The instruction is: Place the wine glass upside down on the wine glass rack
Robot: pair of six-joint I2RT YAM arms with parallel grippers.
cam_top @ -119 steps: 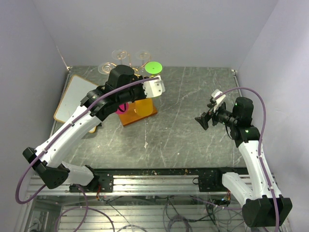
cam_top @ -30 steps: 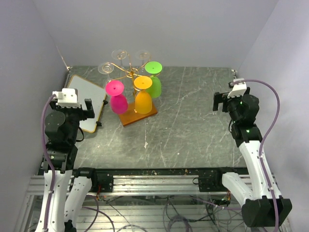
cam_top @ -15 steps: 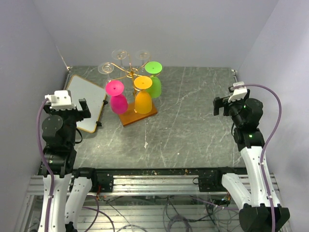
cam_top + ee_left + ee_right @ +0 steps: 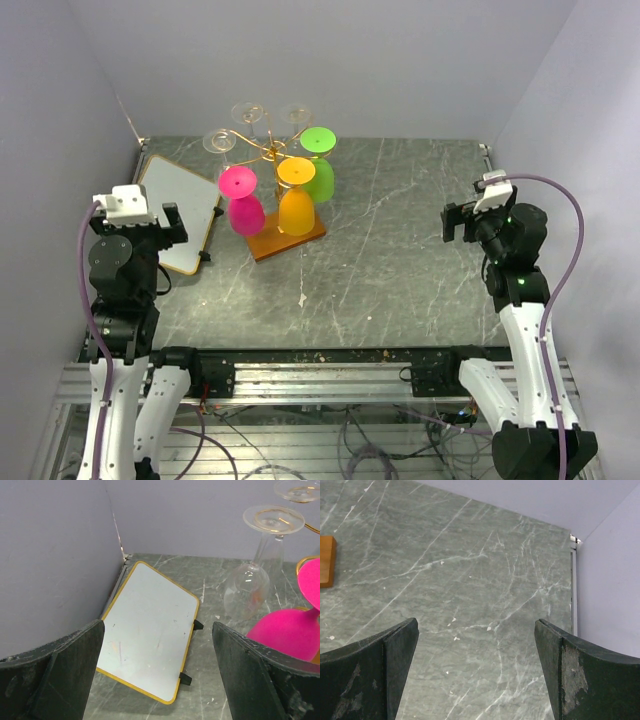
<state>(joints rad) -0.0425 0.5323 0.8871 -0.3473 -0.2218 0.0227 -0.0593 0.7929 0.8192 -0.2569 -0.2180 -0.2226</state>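
Left gripper (image 4: 157,627): pulled back from the thin gold wire wine glass rack (image 4: 268,246) on orange-brown wooden base since four seconds ago; jaws wide, empty.
Right gripper (image 4: 476,625): also withdrawn; splayed, empty.
Rack: ahead-right of left gripper, well apart.
Plastic wine glasses: pink glass (image 4: 245,212), orange glass (image 4: 296,210), green glass (image 4: 320,180) hanging bowl-down there.
Risk: fresh reach brushing the pink bowl, unhooking it or tipping the rack.

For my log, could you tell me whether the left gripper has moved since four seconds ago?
Yes. The left gripper has pulled back from over the wine glass rack toward the near left, by the white board.
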